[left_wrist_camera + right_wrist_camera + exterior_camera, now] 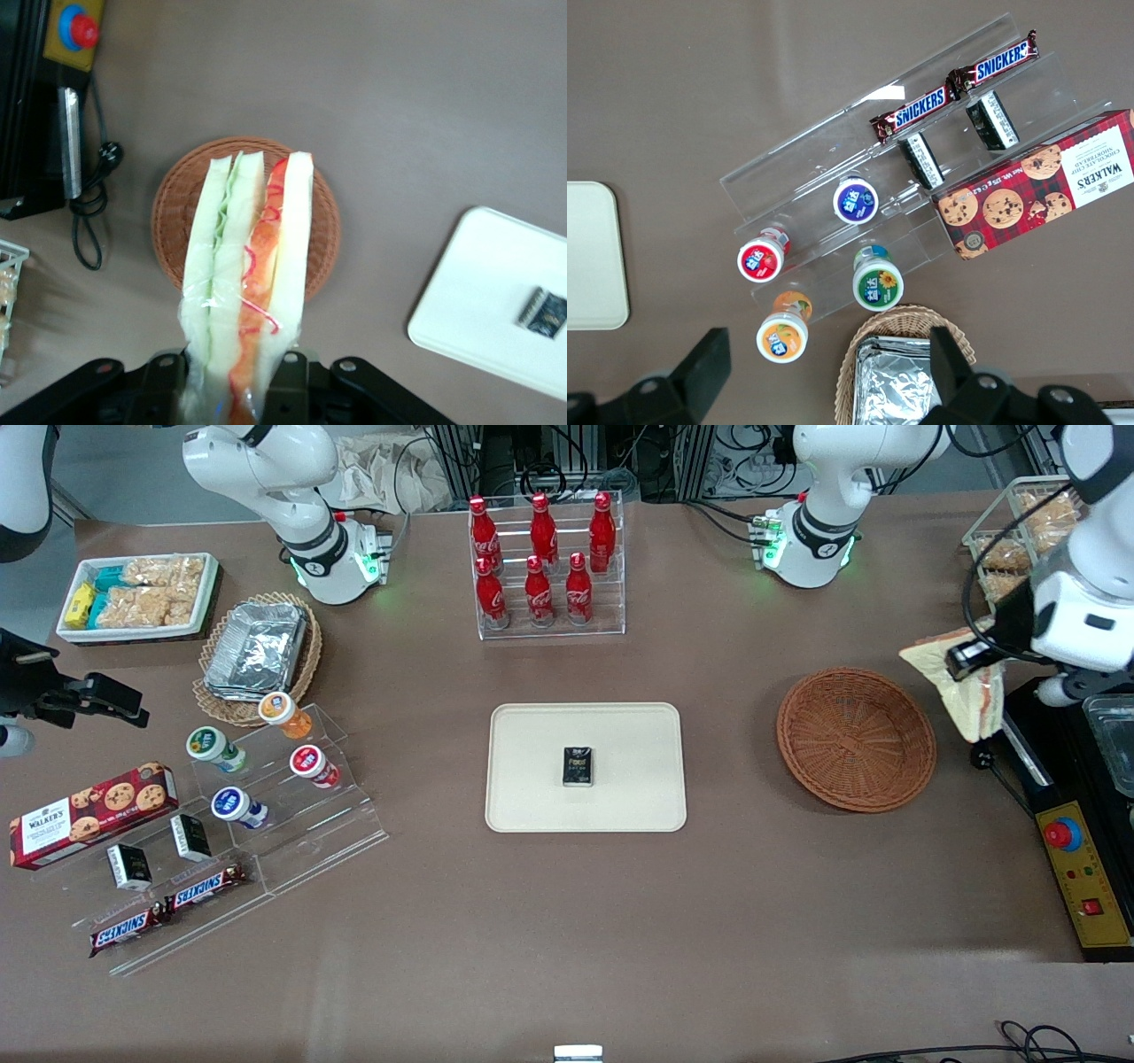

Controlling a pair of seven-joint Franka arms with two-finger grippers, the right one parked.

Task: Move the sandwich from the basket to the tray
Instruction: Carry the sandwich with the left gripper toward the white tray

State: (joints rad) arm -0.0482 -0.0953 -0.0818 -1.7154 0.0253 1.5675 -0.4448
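Sandwich [251, 266] first: it's a triangular wedge of pale white bread in clear wrap, with green and orange-red filling layers showing along its edge, and it's up in the air, clamped in my left arm's gripper [232, 381]. From the wrist camera I can see the two black fingers [288, 376] pressed against the wedge at its narrow end, one on each side, so the pincer is closed narrow on the bread with the wrap bunched between.

On the front camera the sandwich [970, 691] hangs off the gripper [973, 657] above the table, toward the working arm's end, just beside the round reddish-brown woven wicker basket [856, 739] and clear of its rim. The wrist camera looks straight down past the wedge onto that basket [173, 221], which has nothing lying in it that I can see.

The flat cream-beige rectangular tray [532, 779] with rounded corners sits mid-table, well apart from the basket toward the parked arm's end. A small black packet [578, 767] lies flat near the tray's middle.

Farther from the front camera than the tray stands a clear acrylic rack of red cola bottles [542, 558].
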